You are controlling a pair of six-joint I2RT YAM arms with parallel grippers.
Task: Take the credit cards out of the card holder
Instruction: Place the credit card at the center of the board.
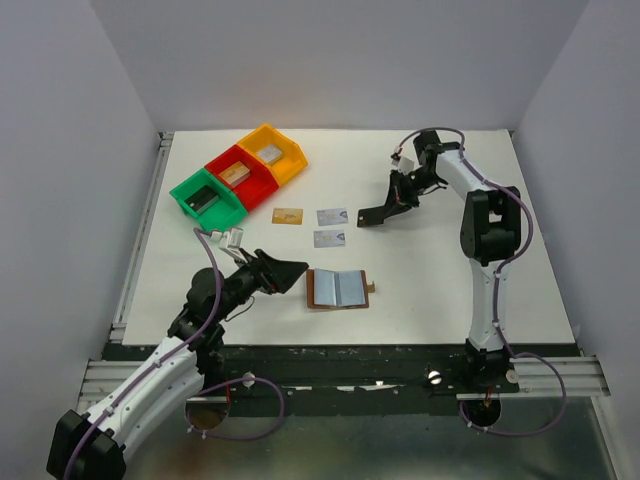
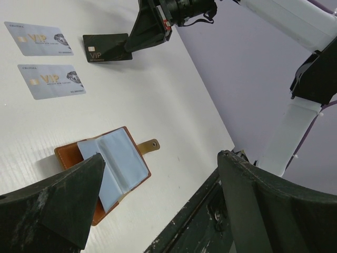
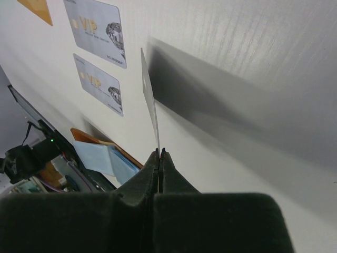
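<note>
The card holder (image 1: 337, 288) lies open on the table, light-blue inner faces up, snap tab to the right; it also shows in the left wrist view (image 2: 113, 163) and the right wrist view (image 3: 105, 158). A gold-tan card (image 1: 287, 216) and two silvery cards (image 1: 331, 216) (image 1: 329, 238) lie flat beyond it. My right gripper (image 1: 385, 207) is shut on a black card (image 1: 367, 215), held low over the table right of the silvery cards; the card is edge-on in the right wrist view (image 3: 150, 100). My left gripper (image 1: 295, 272) is open and empty, just left of the holder. No other black card shows outside the bins.
Green (image 1: 207, 200), red (image 1: 240, 177) and yellow (image 1: 271, 153) bins stand in a diagonal row at the back left, each with a block inside. The table's near edge and a black rail (image 2: 210, 211) run just in front of the holder.
</note>
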